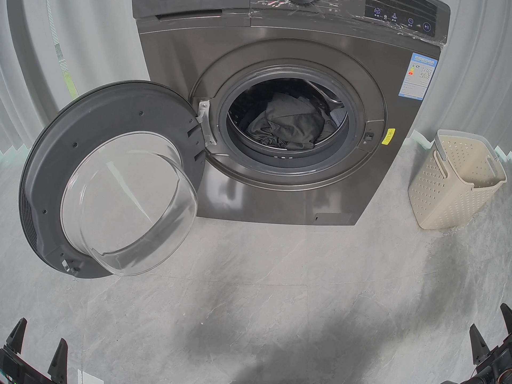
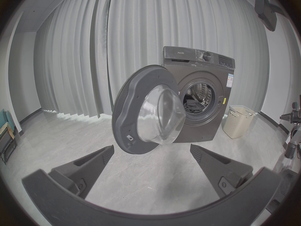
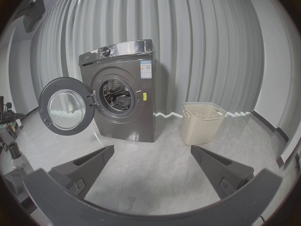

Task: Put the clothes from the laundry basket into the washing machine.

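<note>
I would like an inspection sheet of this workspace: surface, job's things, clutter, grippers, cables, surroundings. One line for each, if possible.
Surface: grey tiled floor.
Job's things: washing machine, door swung open; dark clothes inside it; laundry basket upright on the floor at the machine's right, no clothes seen inside.
Clutter: nothing seen.
Grippers: left gripper and right gripper both open, raised, holding nothing.
Cables: nothing seen.
Surroundings: pale curtains behind the machine.

Dark grey wedge-shaped jaws — textured inner faces, a screw at each base; curved wrist housing point(image 2: 44, 195)
</note>
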